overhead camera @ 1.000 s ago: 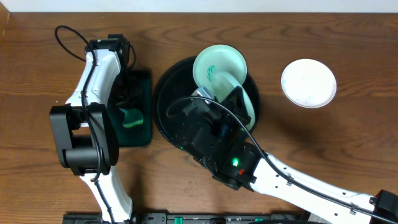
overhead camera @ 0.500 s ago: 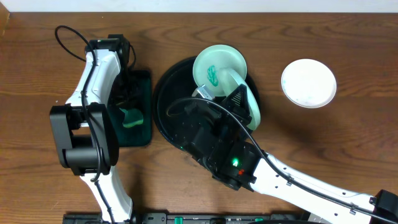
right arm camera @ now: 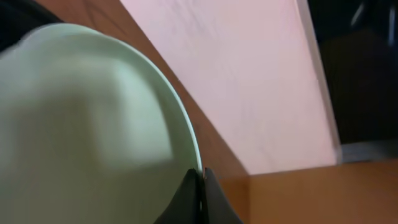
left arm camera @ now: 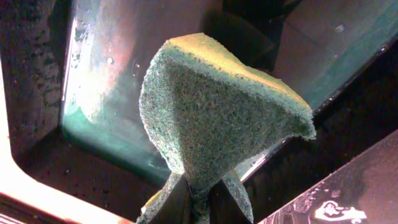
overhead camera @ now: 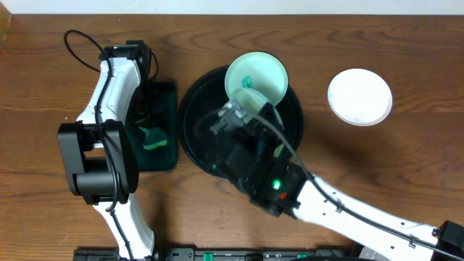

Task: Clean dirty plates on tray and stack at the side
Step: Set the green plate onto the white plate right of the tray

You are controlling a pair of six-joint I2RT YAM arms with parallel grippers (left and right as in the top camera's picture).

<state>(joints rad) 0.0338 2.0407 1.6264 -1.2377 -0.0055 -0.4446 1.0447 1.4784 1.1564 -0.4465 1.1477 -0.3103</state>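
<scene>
Right arm (overhead camera: 254,156) swung left, jaws clamping turquoise plate (right arm camera: 81,124).

No writing, label or number is legible.

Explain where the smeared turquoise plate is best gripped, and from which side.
Take the turquoise plate by the thin rim at its near edge, from the robot's side: it is shallow, too wide to span, and smeared in the middle. The right gripper pinches another plate's rim.
</scene>
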